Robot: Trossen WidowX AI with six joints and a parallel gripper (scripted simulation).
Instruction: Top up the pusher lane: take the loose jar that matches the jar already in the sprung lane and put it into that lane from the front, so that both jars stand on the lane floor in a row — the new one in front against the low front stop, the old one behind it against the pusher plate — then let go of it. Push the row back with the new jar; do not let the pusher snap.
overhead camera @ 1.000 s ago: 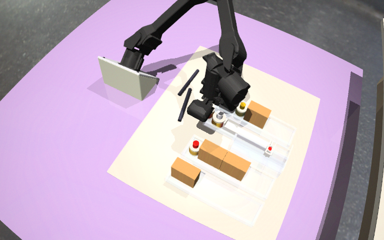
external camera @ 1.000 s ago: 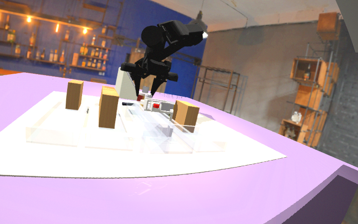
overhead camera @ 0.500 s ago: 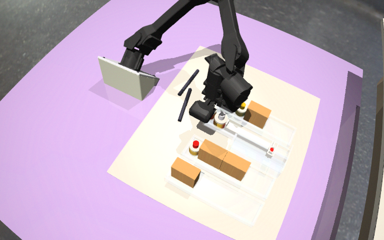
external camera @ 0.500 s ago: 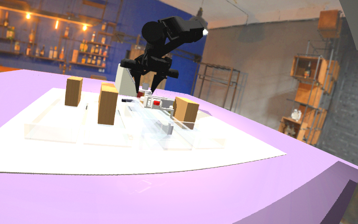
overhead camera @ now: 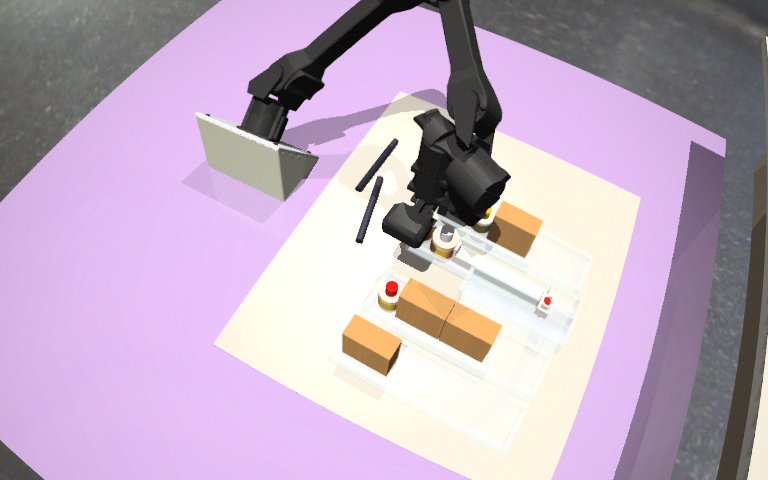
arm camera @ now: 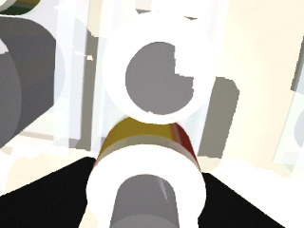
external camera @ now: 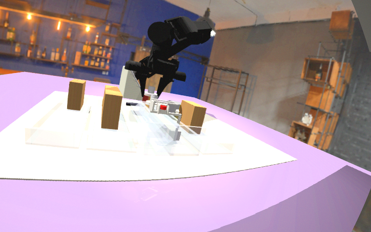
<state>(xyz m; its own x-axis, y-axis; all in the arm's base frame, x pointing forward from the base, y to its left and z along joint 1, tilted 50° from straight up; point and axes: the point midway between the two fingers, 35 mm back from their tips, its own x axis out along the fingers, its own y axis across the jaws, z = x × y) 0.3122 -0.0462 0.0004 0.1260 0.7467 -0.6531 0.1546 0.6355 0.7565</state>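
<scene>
My gripper (overhead camera: 429, 233) (arm camera: 147, 175) is shut on a white jar with a grey cap and a yellow-and-red label (arm camera: 144, 180), at the front end of the clear sprung lane (overhead camera: 570, 320). The matching grey-capped jar (overhead camera: 446, 240) (arm camera: 159, 79) stands in the lane just beyond the held one, and the two look as if they touch. Behind it the pusher's white bar runs back to its small tail with a red mark (overhead camera: 545, 302), near the lane's far end. In the top view the gripper hides most of the held jar.
A yellow-capped jar (overhead camera: 485, 217) and a wooden box (overhead camera: 516, 227) stand in the lane behind. A red-capped jar (overhead camera: 390, 294) and two boxes (overhead camera: 447, 319) fill the nearer lane, with another box (overhead camera: 370, 344) in front. Two dark rods (overhead camera: 369, 209) lie left of the gripper.
</scene>
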